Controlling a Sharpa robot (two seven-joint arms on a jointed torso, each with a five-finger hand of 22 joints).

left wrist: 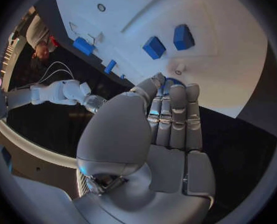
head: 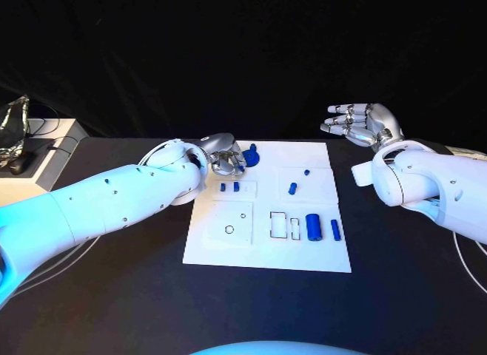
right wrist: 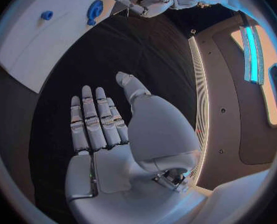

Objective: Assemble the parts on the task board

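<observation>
- Blue parts (head: 314, 228) are lying on the white task board (head: 267, 251) — small, hard, probably light; pinching the sides should work.
- Left hand (head: 224, 158) is reaching over the far corner by a blue part (head: 251, 154); I cannot tell if it is holding it.
- Right hand (head: 361, 123) is hanging part open, holding nothing.

The task board (head: 267, 251) looks like smooth, matt white plastic or card — flat and unglossy. The blue parts (head: 313, 228) on it read as smooth plastic with a slight sheen. Both arms wear glossy white plastic shells; the left hand (head: 224, 159) and right hand (head: 361, 124) are brushed silver metal — satin, with segmented fingers (left wrist: 176, 114). The table (head: 115, 296) is matt black.
</observation>
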